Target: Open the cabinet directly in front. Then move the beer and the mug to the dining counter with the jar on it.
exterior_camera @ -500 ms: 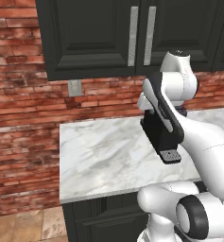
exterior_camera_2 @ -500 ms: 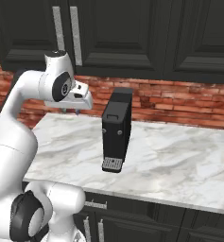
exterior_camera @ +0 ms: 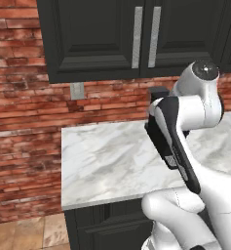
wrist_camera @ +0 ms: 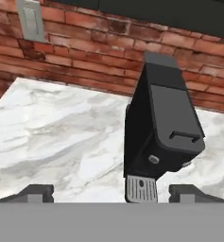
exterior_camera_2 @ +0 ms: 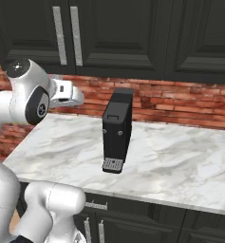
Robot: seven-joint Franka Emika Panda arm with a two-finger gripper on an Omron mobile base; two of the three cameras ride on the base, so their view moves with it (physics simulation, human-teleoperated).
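The black wall cabinet point(exterior_camera: 97, 39) point(exterior_camera_2: 114, 33) hangs over the marble worktop with both doors shut. Its two silver bar handles point(exterior_camera: 137, 36) point(exterior_camera_2: 59, 35) stand side by side at the middle seam. My gripper point(wrist_camera: 114, 193) is open with nothing between its fingertips point(wrist_camera: 35, 191). It sits well above the worktop and faces the brick wall. In the right base view the white hand point(exterior_camera_2: 66, 95) juts out below the cabinet's handles. The beer and the mug are hidden. The dining counter and the jar are out of view.
A black coffee machine point(exterior_camera_2: 117, 133) point(wrist_camera: 163, 123) point(exterior_camera: 158, 93) stands on the marble worktop point(exterior_camera: 107, 161) point(exterior_camera_2: 180, 156) just ahead of the hand. A wall outlet point(exterior_camera: 77, 90) point(wrist_camera: 30, 19) is set in the brick wall. Black base cabinets point(exterior_camera_2: 133, 223) run below.
The arm's upper links have swung lower and sideways, and now cover more of the coffee machine in the left base view. The cabinet doors stay shut and the jaws stay open.
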